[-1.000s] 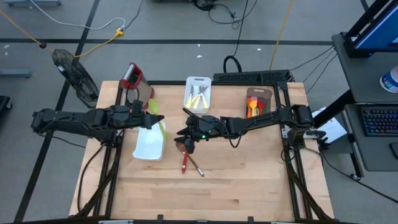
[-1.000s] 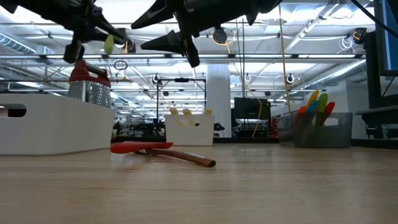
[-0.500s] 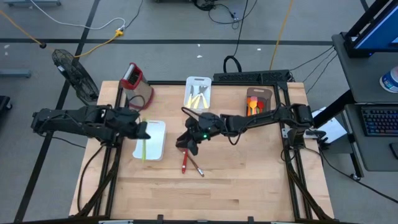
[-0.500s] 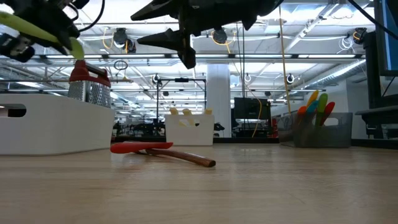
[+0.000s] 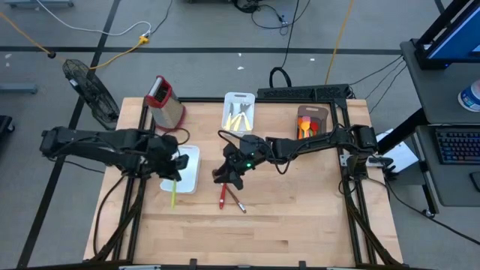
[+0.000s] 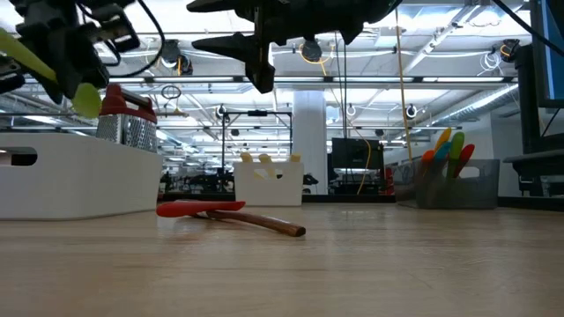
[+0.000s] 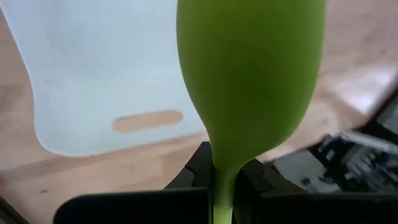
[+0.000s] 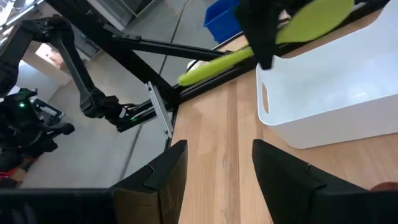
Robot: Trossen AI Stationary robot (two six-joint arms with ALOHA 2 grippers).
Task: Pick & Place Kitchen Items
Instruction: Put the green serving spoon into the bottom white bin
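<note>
Left gripper is clamped on a green spatula, pinching it at the neck just under the blade; the wrist view shows the blade rising from between the two dark fingers. From above, this gripper hangs at about 9 o'clock on the table, over the near left corner of the white tray, and the green handle runs toward 6 o'clock past the tray's edge. The spatula is in the air, not yet set down, and nothing else shows inside that tray.

At the table's centre lie a red spatula and a brown-handled utensil, touching or crossing each other on the bare wood; the low view shows them flat on the surface. Right gripper hovers high above their 12 o'clock end with its fingers spread and nothing between them, as its wrist view shows.

Further along, at 12 o'clock, a small white tray holds several pale-handled utensils. At about 2 o'clock a brown tray holds orange and red ones. A steel grater stands at 11 o'clock.

As a judgement, the task is midway: two trays hold sorted pieces, the green spatula awaits release, and the two centre utensils are left.
</note>
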